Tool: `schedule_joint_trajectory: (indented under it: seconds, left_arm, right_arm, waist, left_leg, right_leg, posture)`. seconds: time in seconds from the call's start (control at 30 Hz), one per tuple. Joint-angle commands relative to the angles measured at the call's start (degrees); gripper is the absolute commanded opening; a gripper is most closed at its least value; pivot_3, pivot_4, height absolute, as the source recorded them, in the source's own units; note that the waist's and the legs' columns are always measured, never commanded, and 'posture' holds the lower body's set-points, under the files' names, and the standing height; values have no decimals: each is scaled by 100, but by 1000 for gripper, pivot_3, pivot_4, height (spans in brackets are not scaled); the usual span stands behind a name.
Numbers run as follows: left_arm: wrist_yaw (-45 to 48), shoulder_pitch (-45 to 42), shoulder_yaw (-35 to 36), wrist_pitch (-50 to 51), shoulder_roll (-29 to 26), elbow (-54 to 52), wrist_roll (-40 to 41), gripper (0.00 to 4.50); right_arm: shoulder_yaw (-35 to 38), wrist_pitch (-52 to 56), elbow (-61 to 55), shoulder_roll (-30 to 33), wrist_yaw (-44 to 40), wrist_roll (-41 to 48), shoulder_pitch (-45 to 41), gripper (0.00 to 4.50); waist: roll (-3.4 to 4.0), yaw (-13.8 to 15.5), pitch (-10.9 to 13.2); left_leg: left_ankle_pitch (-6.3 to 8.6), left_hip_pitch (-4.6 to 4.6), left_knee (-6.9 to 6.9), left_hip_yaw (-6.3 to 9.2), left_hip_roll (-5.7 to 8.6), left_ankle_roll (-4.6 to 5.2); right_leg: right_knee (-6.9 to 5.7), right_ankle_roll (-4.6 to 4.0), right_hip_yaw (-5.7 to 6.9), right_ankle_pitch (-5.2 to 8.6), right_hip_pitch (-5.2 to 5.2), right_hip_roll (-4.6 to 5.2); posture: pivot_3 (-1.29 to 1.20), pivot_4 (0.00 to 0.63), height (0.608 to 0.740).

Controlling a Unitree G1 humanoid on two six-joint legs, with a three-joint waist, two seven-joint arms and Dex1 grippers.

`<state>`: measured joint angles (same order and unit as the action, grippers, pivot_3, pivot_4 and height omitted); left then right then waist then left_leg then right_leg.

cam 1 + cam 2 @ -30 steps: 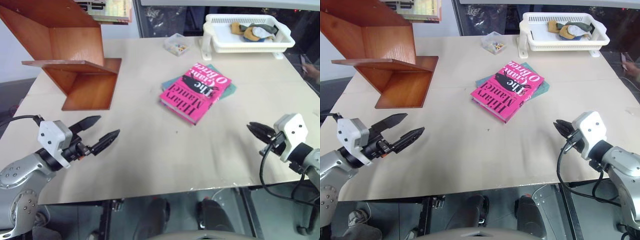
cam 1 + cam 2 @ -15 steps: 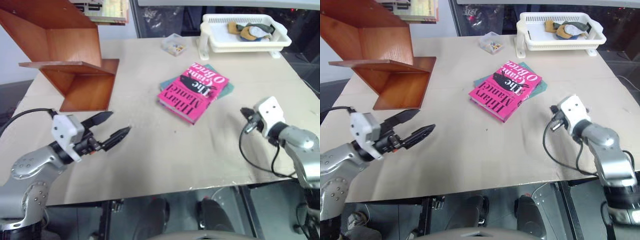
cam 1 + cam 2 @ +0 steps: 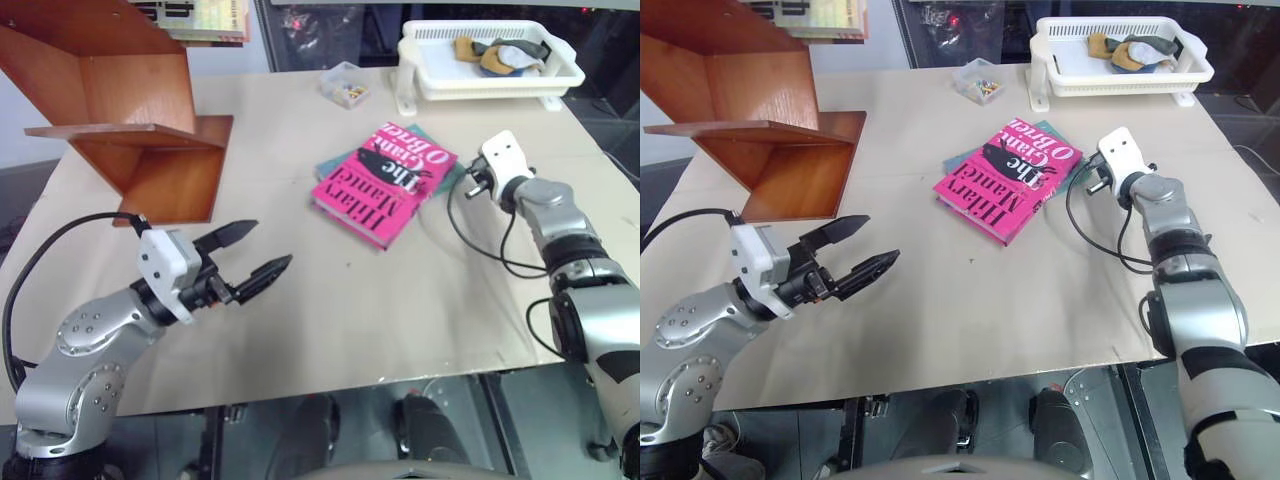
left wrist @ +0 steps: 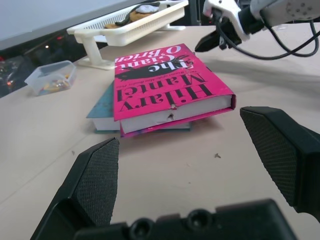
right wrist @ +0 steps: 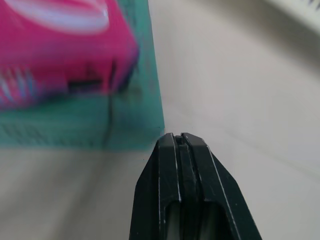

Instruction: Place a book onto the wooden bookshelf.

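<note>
Pink book [image 3: 385, 182] flat atop a teal book [image 4: 102, 107]; right gripper [image 5: 182, 145] clenched beside them, left gripper [image 3: 255, 252] spread, empty.

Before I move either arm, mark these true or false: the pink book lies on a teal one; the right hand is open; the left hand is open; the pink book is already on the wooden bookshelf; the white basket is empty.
1. The pink book lies on the teal book: true.
2. The right hand is open: false, its fingers are shut, beside the books.
3. The left hand is open: true.
4. The pink book is on the wooden bookshelf: false, it lies on the table.
5. The white basket is empty: false, it holds cloth-like items.
</note>
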<state>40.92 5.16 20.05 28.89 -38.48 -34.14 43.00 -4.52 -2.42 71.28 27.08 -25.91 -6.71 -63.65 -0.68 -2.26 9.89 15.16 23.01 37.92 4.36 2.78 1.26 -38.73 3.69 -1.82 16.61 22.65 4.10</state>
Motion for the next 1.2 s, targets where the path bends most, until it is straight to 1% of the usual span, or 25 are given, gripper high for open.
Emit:
schedule_joint_trajectory:
  seconds: [0.03, 0.2, 0.37, 0.5, 0.63, 1.0, 1.1, 1.2]
  left_arm:
    - [-153, 204, 258, -10, 14, -447, 165, 4500]
    - [-267, 533, 495, -32, 39, -634, 246, 4500]
    - [-303, 648, 545, -72, 47, -693, 265, 4500]
    - [-305, 710, 598, -115, 69, -682, 245, 4500]
    - [-273, 748, 572, -177, 78, -631, 222, 4500]
    - [-202, 655, 465, -232, 80, -454, 214, 4500]
    - [-198, 616, 412, -223, 84, -397, 202, 4500]
    - [-80, 644, 324, -304, 112, -173, 75, 4500]
  right_arm:
    - [19, -354, 349, 17, 90, -183, -336, 9]
    - [45, -459, 555, -15, 234, -401, -510, 9]
    - [208, -521, 598, -152, 342, -394, -586, 9]
    - [449, -713, 565, -387, 109, -213, -610, 9]
    - [450, -842, 547, -496, -24, -279, -546, 9]
    - [397, -1009, 461, -474, -359, -366, -391, 9]
    - [403, -1024, 399, -443, -302, -361, -301, 9]
    - [409, -1163, 187, -409, -516, -285, -74, 9]
  waist:
    - [1, -12, 0]
    - [2, -29, 1]
    - [2, -26, 1]
    - [3, -31, 1]
    - [3, -25, 1]
    - [3, -27, 1]
    - [3, -25, 1]
    - [3, -22, 1]
  left_leg:
    - [0, 0, 1, 0, -1, 0]
    - [-3, -12, 1, -7, -9, -5]
    - [-4, -14, 2, -7, -10, -7]
    - [-4, -14, 1, -8, -9, -7]
    - [-4, -14, 1, -8, -8, -7]
    - [-4, -14, 1, -7, -8, -7]
    - [-4, -14, 1, -7, -7, -7]
    - [-4, -14, 1, -7, -7, -7]
  right_leg:
    - [-1, 0, -1, 0, 1, 0]
    - [-16, -1, -11, 0, 0, -4]
    - [-19, -1, -12, -1, 0, -7]
    - [-18, -1, -13, -1, 0, -7]
    - [-18, -1, -12, -1, 0, -7]
    - [-18, -1, -11, -1, 0, -8]
    - [-18, -1, -11, -1, 0, -8]
    - [-17, -1, -11, -1, 0, -8]
  posture:
    - [0, 150, 740]
    - [0, 150, 740]
    - [0, 150, 740]
    - [0, 150, 740]
    - [0, 150, 740]
    - [0, 150, 740]
    - [0, 150, 740]
    - [0, 150, 740]
